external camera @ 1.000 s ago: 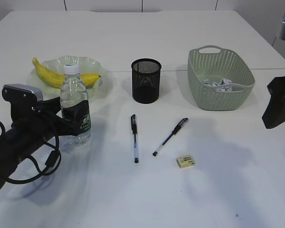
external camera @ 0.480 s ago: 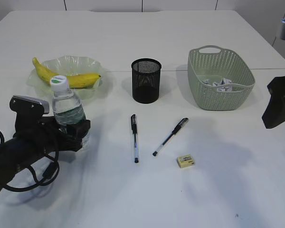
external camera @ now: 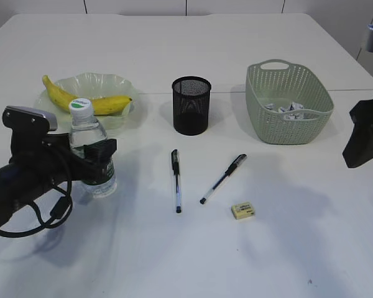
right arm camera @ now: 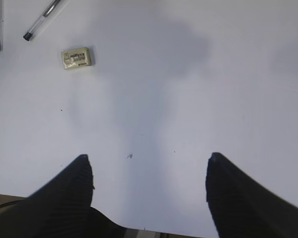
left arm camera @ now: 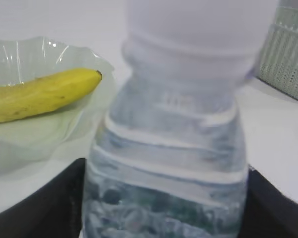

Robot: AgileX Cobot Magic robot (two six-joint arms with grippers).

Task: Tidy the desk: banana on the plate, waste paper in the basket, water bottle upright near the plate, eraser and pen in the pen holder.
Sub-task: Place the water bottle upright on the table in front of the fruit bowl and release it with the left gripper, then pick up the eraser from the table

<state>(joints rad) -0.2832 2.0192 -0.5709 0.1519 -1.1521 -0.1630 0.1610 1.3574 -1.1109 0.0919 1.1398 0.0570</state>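
The clear, white-capped water bottle [external camera: 92, 155] stood slightly tilted just in front of the plate [external camera: 115, 84]. The left gripper [external camera: 94, 162] straddled it, jaws around its body; whether they pressed it was unclear.

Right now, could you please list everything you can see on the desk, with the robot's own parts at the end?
desk: one, white, under everything.
plate: one, pale green glass, far left.
banana: one, yellow, lying on the plate.
water bottle: one, clear with white cap, standing just in front of the plate.
pen holder: one, black mesh, far centre.
basket: one, sage green, far right.
waste paper: some pieces, white, inside the basket.
pens: two, lying at centre.
eraser: one, pale yellow, right of the pens.
left gripper: black, around the bottle.
right gripper: black, open above bare desk.
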